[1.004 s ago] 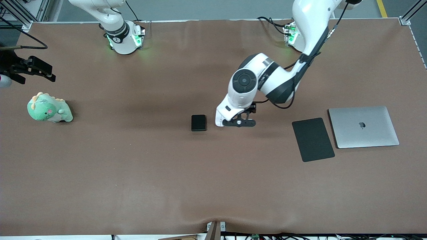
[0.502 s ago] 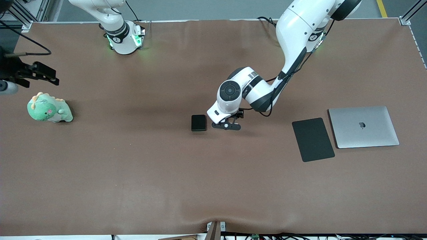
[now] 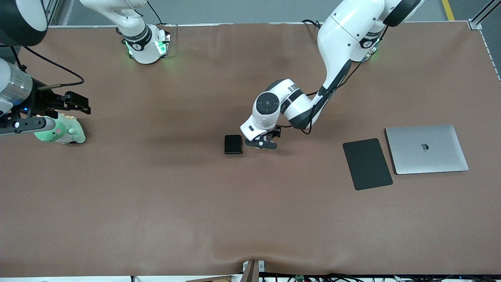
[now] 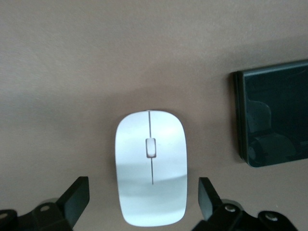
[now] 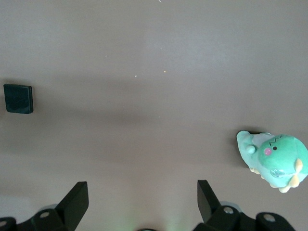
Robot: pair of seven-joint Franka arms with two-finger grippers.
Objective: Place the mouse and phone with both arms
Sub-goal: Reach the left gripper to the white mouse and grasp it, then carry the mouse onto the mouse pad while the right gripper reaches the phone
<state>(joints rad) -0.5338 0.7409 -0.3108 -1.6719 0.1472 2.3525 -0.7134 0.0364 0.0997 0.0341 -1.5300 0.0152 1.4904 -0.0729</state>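
Note:
The white mouse lies on the brown table next to the black phone; in the front view it is hidden under the left arm's hand. The phone lies at the table's middle. My left gripper is open over the mouse, and in the left wrist view one finger stands on each side of it without touching. My right gripper is open and empty over the table beside the green plush toy at the right arm's end. The right wrist view shows the phone far off.
A green plush toy sits at the right arm's end, partly under the right hand; it also shows in the right wrist view. A black mouse pad and a closed silver laptop lie at the left arm's end.
The left gripper has moved toward the phone and now straddles the mouse. The right arm has swung in over the table, above the plush toy.

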